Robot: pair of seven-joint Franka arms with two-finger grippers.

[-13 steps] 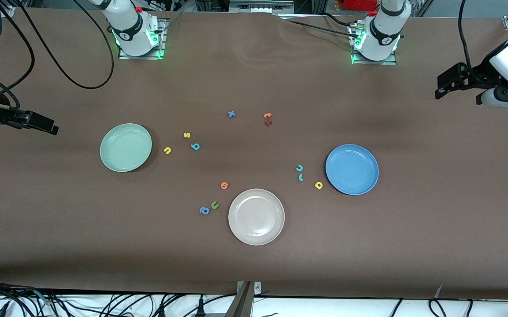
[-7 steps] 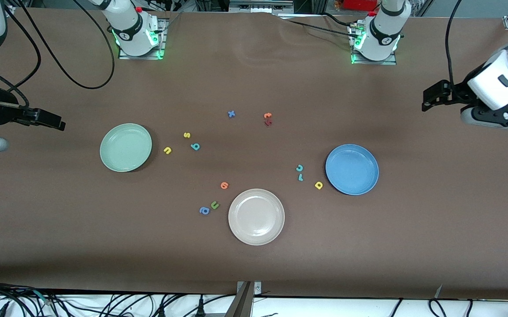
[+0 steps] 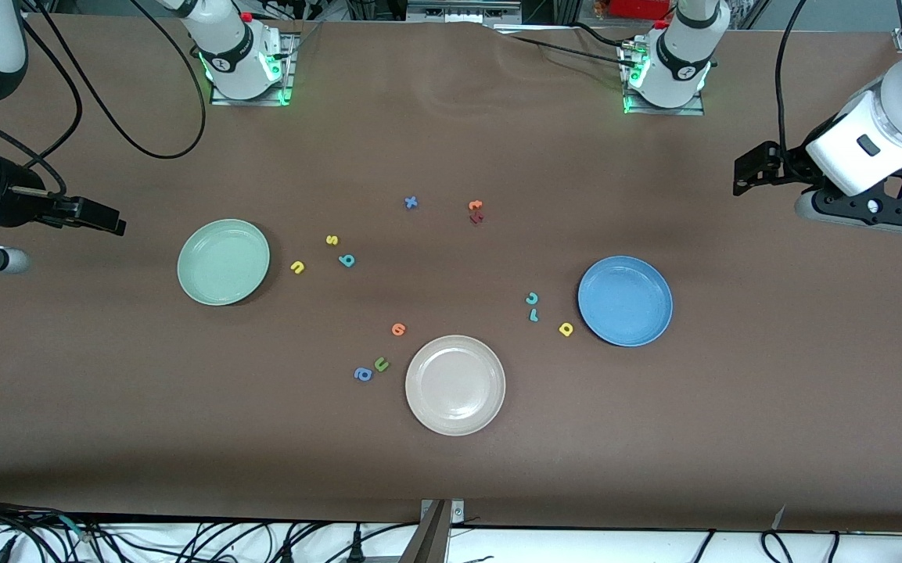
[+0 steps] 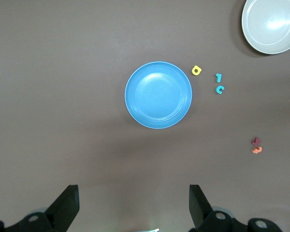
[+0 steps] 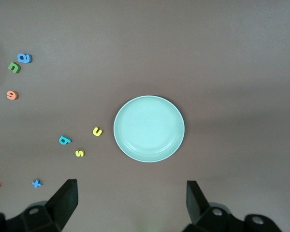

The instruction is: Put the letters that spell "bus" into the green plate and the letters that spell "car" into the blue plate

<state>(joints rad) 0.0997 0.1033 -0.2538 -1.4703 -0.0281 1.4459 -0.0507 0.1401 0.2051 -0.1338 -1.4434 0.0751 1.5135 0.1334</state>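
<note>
The green plate (image 3: 223, 261) (image 5: 149, 128) lies toward the right arm's end of the table with nothing in it. Beside it lie the yellow "u" (image 3: 298, 267) (image 5: 97, 131), yellow "s" (image 3: 332, 240) (image 5: 79, 153) and teal "b" (image 3: 347, 260) (image 5: 64, 140). The blue plate (image 3: 625, 300) (image 4: 158, 94) holds nothing. The teal "c" (image 3: 532, 298) (image 4: 220, 89), thin teal "r" (image 3: 533, 315) (image 4: 218, 77) and yellow "a" (image 3: 566, 329) (image 4: 196, 70) lie beside it. My right gripper (image 3: 110, 221) (image 5: 130, 200) hangs open over bare table. My left gripper (image 3: 744, 176) (image 4: 134, 203) is open too, over bare table.
A beige-white plate (image 3: 455, 385) sits nearest the front camera. Beside it lie an orange letter (image 3: 398, 329), a green "u" (image 3: 382, 364) and a blue "a" (image 3: 363, 374). A blue "x" (image 3: 411, 202) and two reddish letters (image 3: 476, 211) lie closer to the bases.
Both arms have swung inward from the table's ends toward the plates, jaws staying open. No letter or plate has moved.
</note>
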